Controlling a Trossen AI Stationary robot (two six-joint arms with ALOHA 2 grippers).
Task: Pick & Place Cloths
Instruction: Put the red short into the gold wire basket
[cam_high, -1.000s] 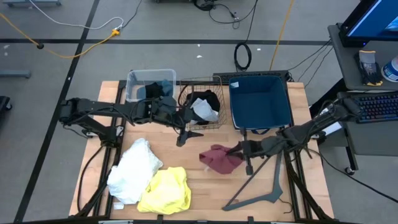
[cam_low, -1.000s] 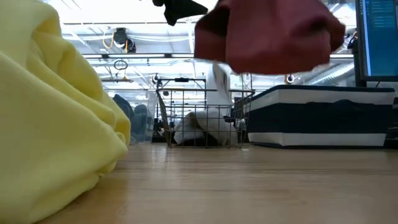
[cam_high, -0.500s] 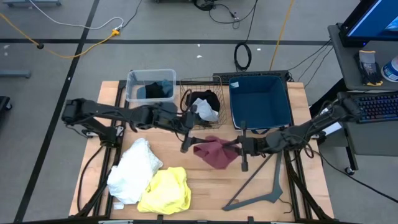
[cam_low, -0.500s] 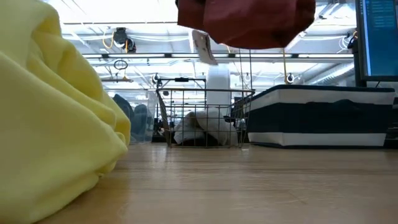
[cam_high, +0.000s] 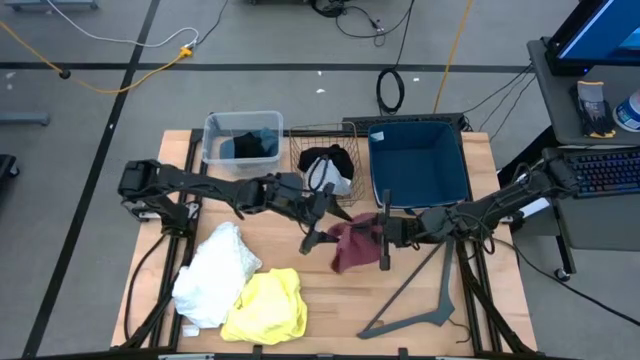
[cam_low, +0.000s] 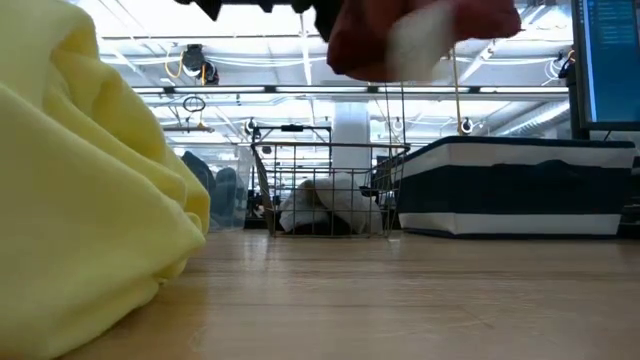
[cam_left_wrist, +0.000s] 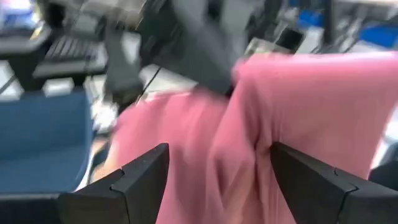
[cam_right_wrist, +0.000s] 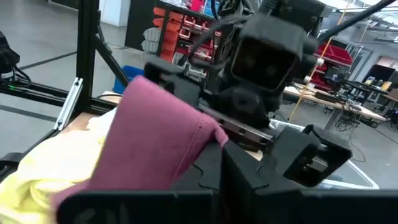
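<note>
While the maroon cloth (cam_high: 352, 245) hangs clear of the bench (cam_high: 330, 305), it is carried between both arms near the bench's middle, in front of the wire basket (cam_high: 325, 170) and the blue bin (cam_high: 418, 165). The lift is plain in the low view, where the cloth (cam_low: 420, 35) sits high above the wooden surface. Judged from its position, it is held aloft so that it can be passed from one arm to the other, or spread, before going into a container.

The right hand (cam_high: 383, 232) is clenched on the cloth's right edge; in the right wrist view the fabric (cam_right_wrist: 155, 146) drapes over its dark fingers (cam_right_wrist: 249, 180). That arm reaches in high and nearly level from the bench's right side.

The left hand (cam_high: 318, 235) meets the cloth's left edge, its arm stretched across from the far left. In the left wrist view both fingers (cam_left_wrist: 140, 180) stand wide apart with the pink fabric (cam_left_wrist: 249, 137) between them, so this hand appears released and poised to close, though the blur there makes that uncertain.

The other cloths lie apart: a white one (cam_high: 212, 270) and a yellow one (cam_high: 268, 305) rest touching each other on the near left of the bench. Black and white pieces (cam_high: 325, 168) fill the basket, and dark pieces lie in the clear tub (cam_high: 243, 135). A grey hanger (cam_high: 420, 300) lies on the bench below the right arm.
</note>
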